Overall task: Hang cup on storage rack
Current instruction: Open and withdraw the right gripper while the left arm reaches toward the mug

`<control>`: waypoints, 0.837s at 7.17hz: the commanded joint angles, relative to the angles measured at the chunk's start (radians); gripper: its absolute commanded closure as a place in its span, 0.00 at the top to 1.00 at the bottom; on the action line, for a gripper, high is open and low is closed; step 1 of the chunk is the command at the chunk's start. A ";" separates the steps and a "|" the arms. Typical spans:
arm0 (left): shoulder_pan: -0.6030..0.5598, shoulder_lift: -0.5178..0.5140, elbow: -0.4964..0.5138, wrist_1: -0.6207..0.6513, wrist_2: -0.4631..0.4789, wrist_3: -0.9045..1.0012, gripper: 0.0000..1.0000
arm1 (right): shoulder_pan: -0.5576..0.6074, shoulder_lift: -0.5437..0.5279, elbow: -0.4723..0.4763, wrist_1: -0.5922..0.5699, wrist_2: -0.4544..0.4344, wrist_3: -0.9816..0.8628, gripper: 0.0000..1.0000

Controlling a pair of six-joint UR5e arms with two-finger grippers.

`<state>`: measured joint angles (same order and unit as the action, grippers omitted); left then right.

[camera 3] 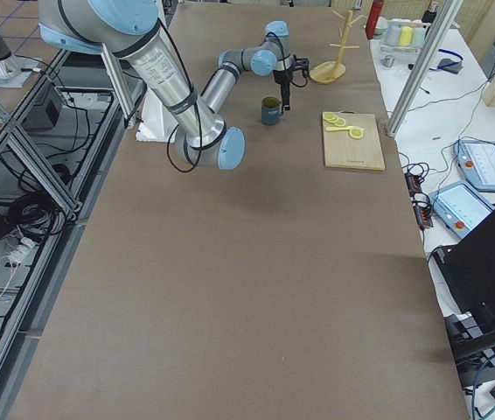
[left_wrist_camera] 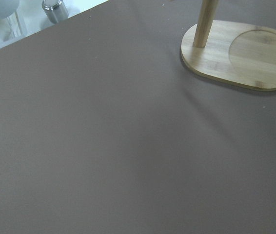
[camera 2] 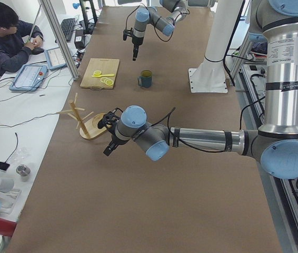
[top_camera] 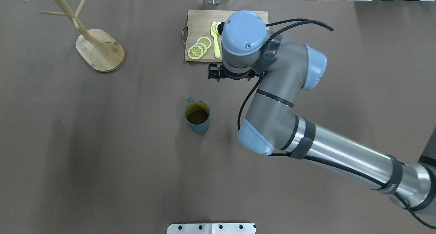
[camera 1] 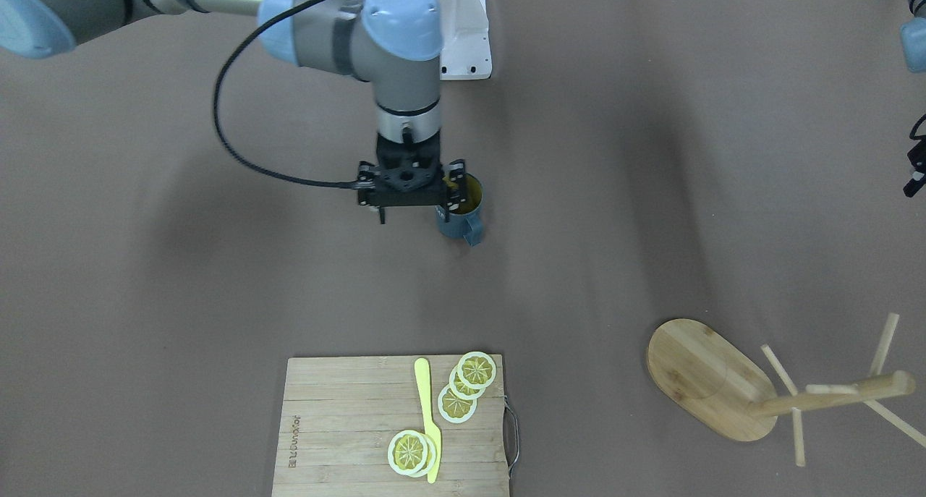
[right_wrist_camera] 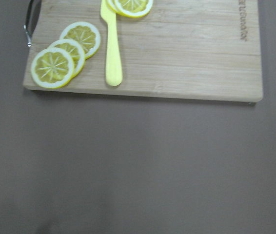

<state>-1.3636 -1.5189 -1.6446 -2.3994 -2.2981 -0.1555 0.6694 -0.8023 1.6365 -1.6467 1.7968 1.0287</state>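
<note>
two pincers, both wide open: left pincer [camera 2: 108, 149] near storage rack [top_camera: 100, 52], right pincer [camera 1: 406, 197] near cup [top_camera: 197, 117]

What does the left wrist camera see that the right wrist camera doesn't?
Only the left wrist view shows the light bamboo storage rack, meaning its oval base and the foot of its round post, plus a small metal cylinder beyond the cover's edge. Only the right wrist view shows the rectangular slatted wooden cutting board carrying yellow lemon slices and a yellow plastic knife. Both share the plain brown table cover.
</note>
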 commanded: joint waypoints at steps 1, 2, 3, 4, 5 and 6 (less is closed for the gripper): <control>0.157 -0.027 -0.001 -0.192 0.011 -0.168 0.99 | 0.163 -0.141 0.035 0.011 0.074 -0.288 1.00; 0.205 -0.039 0.005 -0.270 0.020 -0.200 0.99 | 0.232 -0.206 0.031 0.062 0.120 -0.390 1.00; 0.268 -0.062 -0.003 -0.291 0.079 -0.206 0.99 | 0.298 -0.333 0.025 0.237 0.178 -0.467 1.00; 0.352 -0.119 0.003 -0.290 0.170 -0.210 0.99 | 0.359 -0.436 -0.001 0.393 0.215 -0.493 1.00; 0.429 -0.157 0.005 -0.291 0.272 -0.213 0.99 | 0.427 -0.498 -0.016 0.428 0.254 -0.539 1.00; 0.496 -0.223 0.034 -0.284 0.337 -0.216 0.99 | 0.523 -0.538 -0.033 0.423 0.316 -0.661 1.00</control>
<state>-0.9568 -1.6717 -1.6343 -2.6864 -2.0566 -0.3664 1.0849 -1.2718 1.6245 -1.2552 2.0451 0.4852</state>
